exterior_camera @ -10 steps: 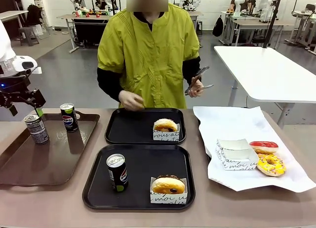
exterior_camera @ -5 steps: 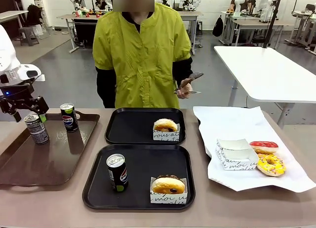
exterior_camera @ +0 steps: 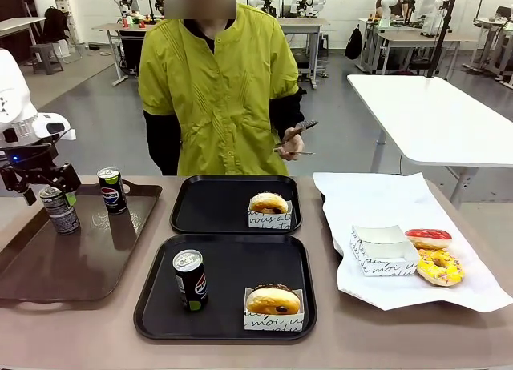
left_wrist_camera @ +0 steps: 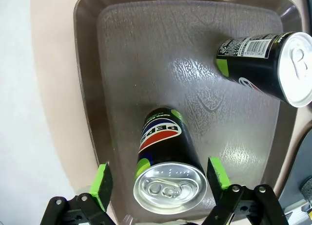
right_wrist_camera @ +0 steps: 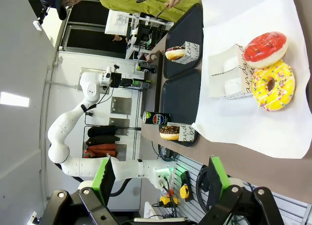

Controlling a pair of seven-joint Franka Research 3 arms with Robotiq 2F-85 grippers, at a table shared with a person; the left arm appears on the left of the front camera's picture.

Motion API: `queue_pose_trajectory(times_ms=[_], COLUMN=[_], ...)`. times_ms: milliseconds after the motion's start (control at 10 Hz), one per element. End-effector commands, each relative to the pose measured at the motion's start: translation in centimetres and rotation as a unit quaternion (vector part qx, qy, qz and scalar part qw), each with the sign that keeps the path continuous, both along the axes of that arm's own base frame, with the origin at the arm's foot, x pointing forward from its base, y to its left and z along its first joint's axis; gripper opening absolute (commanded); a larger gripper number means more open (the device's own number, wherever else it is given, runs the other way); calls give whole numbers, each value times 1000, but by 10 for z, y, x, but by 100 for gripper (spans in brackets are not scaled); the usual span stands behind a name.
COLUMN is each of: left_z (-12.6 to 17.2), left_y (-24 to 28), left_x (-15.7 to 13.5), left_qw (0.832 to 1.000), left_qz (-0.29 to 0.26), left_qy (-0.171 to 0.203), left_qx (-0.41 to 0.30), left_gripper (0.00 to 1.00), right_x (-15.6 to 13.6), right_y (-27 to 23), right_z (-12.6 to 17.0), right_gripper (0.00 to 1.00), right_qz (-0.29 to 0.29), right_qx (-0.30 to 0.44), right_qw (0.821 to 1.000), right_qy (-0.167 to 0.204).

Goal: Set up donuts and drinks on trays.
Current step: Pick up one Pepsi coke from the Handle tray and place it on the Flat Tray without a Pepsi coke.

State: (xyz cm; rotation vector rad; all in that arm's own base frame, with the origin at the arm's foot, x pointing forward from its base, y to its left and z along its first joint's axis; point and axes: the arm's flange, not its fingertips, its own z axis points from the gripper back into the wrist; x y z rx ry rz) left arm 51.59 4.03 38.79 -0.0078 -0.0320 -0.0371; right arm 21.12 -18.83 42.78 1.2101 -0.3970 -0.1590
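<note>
The left end effector (left_wrist_camera: 160,176) hangs over a soda can (left_wrist_camera: 163,137) at the far left of a brown tray (exterior_camera: 48,266). Its green pads (left_wrist_camera: 101,178) are spread apart either side of the can's silver top, with a gap on each side. The right end effector (right_wrist_camera: 158,178) is also spread apart and holds nothing, above the table (exterior_camera: 361,330) near its right end.

The step appears to be picking up this can. To do it well, lower until the pads reach mid-body, keep the can centred, close squarely, then lift straight up to clear the tray rim and the second can (exterior_camera: 111,191) nearby. The far black tray (exterior_camera: 208,206) lacks a drink, so it is the likely destination.

Counts:
- Cans: three, the third (exterior_camera: 191,279) on the near black tray (exterior_camera: 232,262).
- Donuts: four. A plain one (exterior_camera: 268,203) is on the far tray and a chocolate one (exterior_camera: 275,299) on the near tray. A red one (exterior_camera: 428,238) and a yellow one (exterior_camera: 440,266) are on white paper (exterior_camera: 385,198).
- Empty paper holders: one (exterior_camera: 382,248).
- Black trays: two.
</note>
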Motion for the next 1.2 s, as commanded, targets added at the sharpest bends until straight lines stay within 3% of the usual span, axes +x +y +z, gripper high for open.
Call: queue_pose_trajectory(times_ms=[0, 100, 200, 400, 500, 700, 900, 1100], left_z=[-4, -4, -4, -4, -4, -2, 7, 32], left_y=[3, 3, 3, 3, 2, 3, 1, -8], left_x=[1, 0, -1, 0, 1, -2, -4, -15], left_qw=[1000, 1000, 1000, 1000, 1000, 1000, 1000, 1000], left_qz=[-16, -15, -13, -16, -18, -20, -22, -11], left_qy=[-13, -17, -21, -23, -21, -19, -18, 8], left_qx=[4, 2, 0, 0, 2, 3, -4, -14], left_gripper=[46, 44, 0, 0, 18, 0, 0, 2], right_x=[2, 2, 2, 2, 2, 2, 2, 2], right_y=[0, 0, 0, 0, 0, 0, 0, 0], right_z=[0, 0, 0, 0, 0, 0, 0, 0], right_gripper=[100, 100, 100, 100, 100, 100, 100, 100], right_qz=[2, 2, 2, 2, 2, 2, 2, 2], right_qx=[7, 7, 7, 7, 7, 7, 7, 7], right_qw=[1000, 1000, 1000, 1000, 1000, 1000, 1000, 1000], right_qy=[-10, -10, -10, -10, -10, -10, -10, -10])
